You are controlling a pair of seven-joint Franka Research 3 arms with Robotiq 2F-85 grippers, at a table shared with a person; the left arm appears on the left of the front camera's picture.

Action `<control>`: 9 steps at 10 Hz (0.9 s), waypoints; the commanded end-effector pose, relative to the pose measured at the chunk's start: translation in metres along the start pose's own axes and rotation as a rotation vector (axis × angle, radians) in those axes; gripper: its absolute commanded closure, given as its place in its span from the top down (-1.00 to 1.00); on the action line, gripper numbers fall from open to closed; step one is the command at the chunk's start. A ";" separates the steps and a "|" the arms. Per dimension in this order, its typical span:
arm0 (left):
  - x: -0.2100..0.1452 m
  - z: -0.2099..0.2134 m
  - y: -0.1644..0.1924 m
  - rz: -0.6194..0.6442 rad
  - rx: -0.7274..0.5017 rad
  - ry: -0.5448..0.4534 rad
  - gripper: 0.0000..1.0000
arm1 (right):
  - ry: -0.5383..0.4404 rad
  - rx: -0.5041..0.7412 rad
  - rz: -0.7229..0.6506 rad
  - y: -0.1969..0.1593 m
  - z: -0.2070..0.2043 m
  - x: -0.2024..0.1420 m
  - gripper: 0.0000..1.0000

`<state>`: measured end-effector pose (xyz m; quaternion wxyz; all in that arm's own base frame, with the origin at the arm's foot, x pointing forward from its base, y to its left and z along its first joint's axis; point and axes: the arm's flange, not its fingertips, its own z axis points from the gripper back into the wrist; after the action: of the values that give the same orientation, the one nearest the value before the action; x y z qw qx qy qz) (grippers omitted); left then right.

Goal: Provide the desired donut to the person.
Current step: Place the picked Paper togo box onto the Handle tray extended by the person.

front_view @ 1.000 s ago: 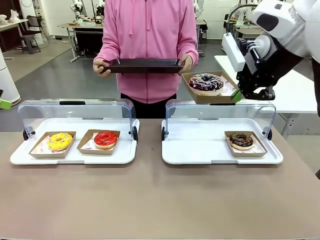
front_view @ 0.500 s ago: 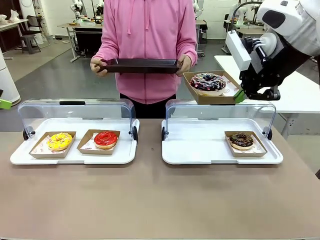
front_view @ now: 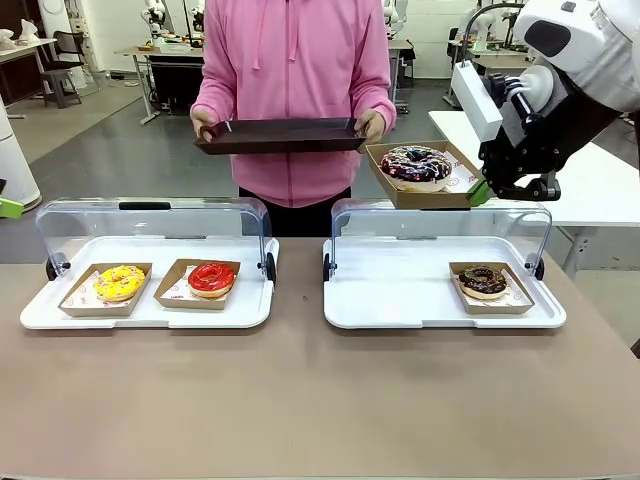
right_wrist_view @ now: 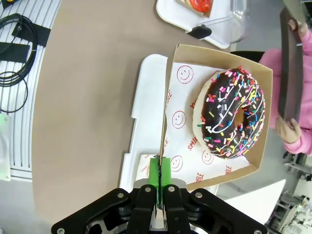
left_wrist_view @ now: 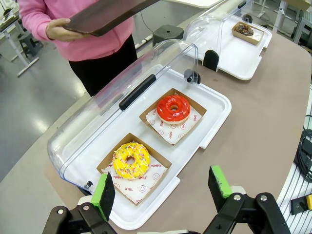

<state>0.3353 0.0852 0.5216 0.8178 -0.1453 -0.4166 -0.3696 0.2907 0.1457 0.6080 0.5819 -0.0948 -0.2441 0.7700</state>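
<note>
- Sprinkled chocolate donut (front_view: 415,163) sat in an open cardboard carton (front_view: 425,199), held in the air right of centre in the upper half of the front view, above the raised clear lid (front_view: 440,222) of the right-hand case (front_view: 400,305).
- Right tool (right_wrist_view: 160,176) was pressed together on the carton's side wall, green pads pinching the thin card edge. The donut itself was untouched.
- The person (front_view: 293,60), in a pink hooded top, stood at the far side at top centre, holding a dark tray (front_view: 280,135) with both hands (front_view: 372,125), one at each end. The tray sat slightly lower at the picture's left end.
- The carton's upper left corner was just beside the tray's right end and the hand there. Could not tell whether they touched.
- Left tool (left_wrist_view: 161,187) was spread wide with nothing between its pads, held in the air off beyond the left end of the left-hand case (front_view: 150,316).
- The left-hand case, lid up, held a yellow donut (front_view: 119,282) and a red donut (front_view: 211,278), each in its own carton, side by side.
- The right-hand case held a smaller chocolate donut (front_view: 483,281) in a carton toward the picture's right.
- Both cases rested on the brown worktop (front_view: 320,400).
</note>
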 end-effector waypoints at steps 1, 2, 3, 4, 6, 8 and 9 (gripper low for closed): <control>0.000 0.000 0.000 0.006 -0.006 -0.008 1.00 | 0.012 0.005 -0.002 0.001 0.000 0.000 -1.00; 0.000 0.000 0.000 0.006 -0.006 -0.008 1.00 | 0.012 0.005 -0.002 0.001 0.000 0.000 -1.00; 0.000 0.000 0.000 0.006 -0.006 -0.008 1.00 | 0.012 0.005 -0.002 0.001 0.000 0.000 -1.00; 0.000 0.000 0.000 0.006 -0.006 -0.008 1.00 | 0.012 0.005 -0.002 0.001 0.000 0.000 -1.00; 0.000 0.000 0.000 0.006 -0.006 -0.008 1.00 | 0.012 0.005 -0.002 0.001 0.000 0.000 -1.00; 0.000 0.000 0.000 0.006 -0.006 -0.008 1.00 | 0.012 0.005 -0.002 0.001 0.000 0.000 -1.00; 0.000 0.000 0.000 0.006 -0.006 -0.008 1.00 | 0.012 0.005 -0.002 0.001 0.000 0.000 -1.00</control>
<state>0.3353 0.0852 0.5216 0.8178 -0.1453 -0.4166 -0.3696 0.2906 0.1458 0.6080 0.5818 -0.0947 -0.2441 0.7700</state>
